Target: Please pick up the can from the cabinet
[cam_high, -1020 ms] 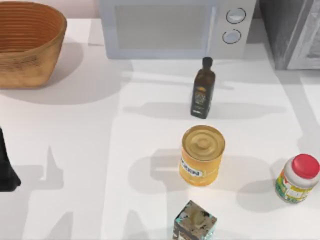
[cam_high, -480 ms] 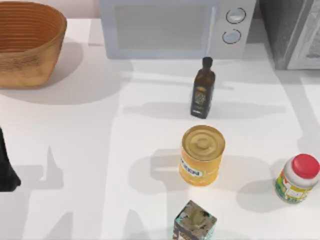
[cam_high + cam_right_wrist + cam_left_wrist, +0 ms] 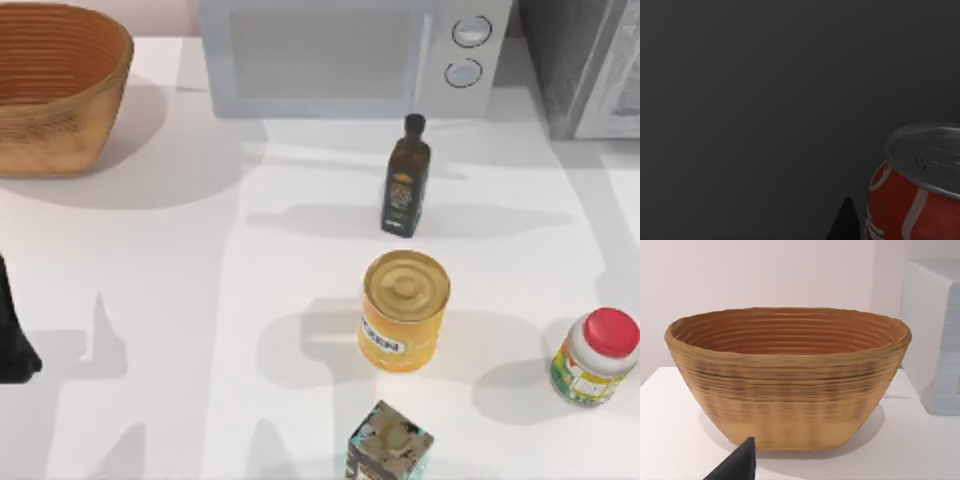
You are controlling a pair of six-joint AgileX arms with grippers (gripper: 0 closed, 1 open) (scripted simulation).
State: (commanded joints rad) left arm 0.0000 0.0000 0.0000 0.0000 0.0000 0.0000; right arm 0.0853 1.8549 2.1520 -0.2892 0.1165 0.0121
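A red can (image 3: 912, 200) with a white stripe and a silver top stands close in the right wrist view, with dark grey walls behind it. A dark part of my right gripper (image 3: 845, 225) shows just beside the can, not around it. The grey cabinet (image 3: 585, 60) stands at the table's back right corner. My left gripper (image 3: 12, 340) is parked at the table's left edge, and a black part of it (image 3: 737, 465) shows in the left wrist view.
A squat yellow tin (image 3: 403, 310) with a gold lid stands mid-table. Around it are a dark bottle (image 3: 405, 180), a red-capped jar (image 3: 595, 355) and a small patterned box (image 3: 390, 442). A woven basket (image 3: 55, 85) and a microwave (image 3: 350, 55) line the back.
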